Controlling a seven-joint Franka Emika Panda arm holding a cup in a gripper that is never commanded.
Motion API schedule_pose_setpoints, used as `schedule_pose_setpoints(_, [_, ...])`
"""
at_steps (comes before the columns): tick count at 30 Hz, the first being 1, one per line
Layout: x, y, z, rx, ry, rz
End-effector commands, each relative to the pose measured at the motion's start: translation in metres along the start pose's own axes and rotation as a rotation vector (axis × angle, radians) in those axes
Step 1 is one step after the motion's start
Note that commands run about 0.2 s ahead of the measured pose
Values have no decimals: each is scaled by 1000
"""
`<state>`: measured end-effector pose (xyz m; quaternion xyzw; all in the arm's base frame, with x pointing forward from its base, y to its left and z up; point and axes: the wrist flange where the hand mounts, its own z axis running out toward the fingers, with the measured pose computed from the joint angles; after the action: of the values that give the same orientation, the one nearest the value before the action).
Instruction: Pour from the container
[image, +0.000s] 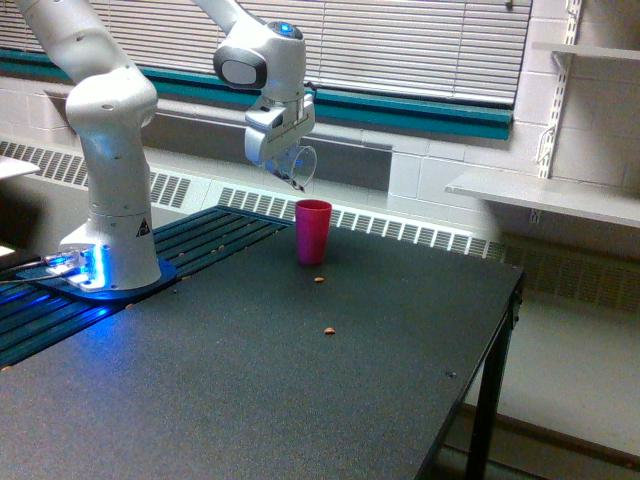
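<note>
Overhead, fingers (283, 160) pinching clear container (299, 167), tilted mouth-down above pink cup (313, 231).

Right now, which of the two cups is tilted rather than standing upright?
The clear container, held in the gripper and tipped over above the table. The pink cup stands upright on the black table, just below it.

container (298, 166) above cup (312, 231) (tilted)
</note>
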<state>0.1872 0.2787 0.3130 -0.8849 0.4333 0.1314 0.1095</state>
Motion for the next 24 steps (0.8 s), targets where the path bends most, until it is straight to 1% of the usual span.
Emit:
schedule_pose_setpoints(1, [5, -3, -2, -6, -13, -21])
schedule_pose_setpoints(5, [6, -2, -4, -12, -23, -23])
schedule_pose_setpoints(11, [10, -1, -4, -18, -26, -18])
schedule_pose_setpoints(15, [14, -1, -5, -20, -42, -6])
schedule_pose_setpoints(17, [16, -1, -5, -23, -42, -5])
schedule_pose_setpoints(24, [16, -4, -7, -18, -50, -16])
